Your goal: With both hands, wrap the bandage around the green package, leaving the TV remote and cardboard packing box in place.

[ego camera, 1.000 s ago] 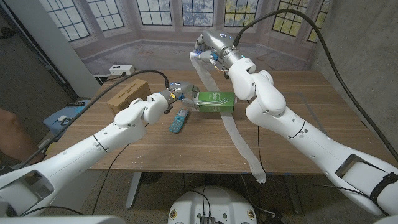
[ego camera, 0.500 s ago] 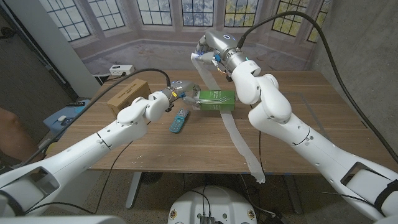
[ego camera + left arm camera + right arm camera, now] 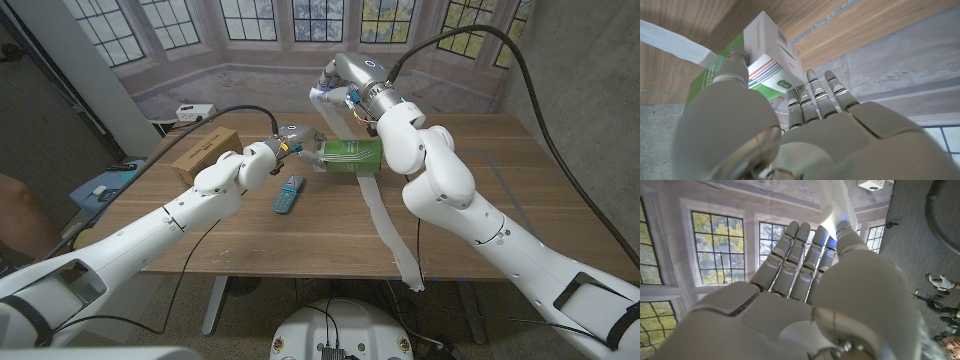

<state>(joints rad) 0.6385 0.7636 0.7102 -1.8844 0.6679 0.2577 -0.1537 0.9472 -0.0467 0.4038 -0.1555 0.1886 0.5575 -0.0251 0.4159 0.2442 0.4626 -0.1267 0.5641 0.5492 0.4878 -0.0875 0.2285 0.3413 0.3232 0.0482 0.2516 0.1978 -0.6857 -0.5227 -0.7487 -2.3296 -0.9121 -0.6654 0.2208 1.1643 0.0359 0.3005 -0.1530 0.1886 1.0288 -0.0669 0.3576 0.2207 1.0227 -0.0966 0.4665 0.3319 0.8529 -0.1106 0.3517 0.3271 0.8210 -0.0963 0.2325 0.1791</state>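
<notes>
Cardboard packing box (image 3: 205,152) sits on the table (image 3: 500,190) out beyond the left forearm, well clear of the left hand (image 3: 290,148). TV remote (image 3: 289,193) lies on the table just under and on the near side of that hand; it is the closest bystander, and a dropped package or a dragging strip could knock it.

Left hand grasps the near-left end of the green package (image 3: 348,157), held off the table; the left wrist view shows the thumb on the box's end face and fingers along its side. Hold covers one end only, so a pull on the strip could twist or tip the package.

Bandage (image 3: 385,225) runs from the package across the table to its front edge; that free tail may snag or slide off.

Right hand (image 3: 333,85) is raised beyond the package, pinching the bandage's upper end. A slack or lost pinch would loosen the wrap.
</notes>
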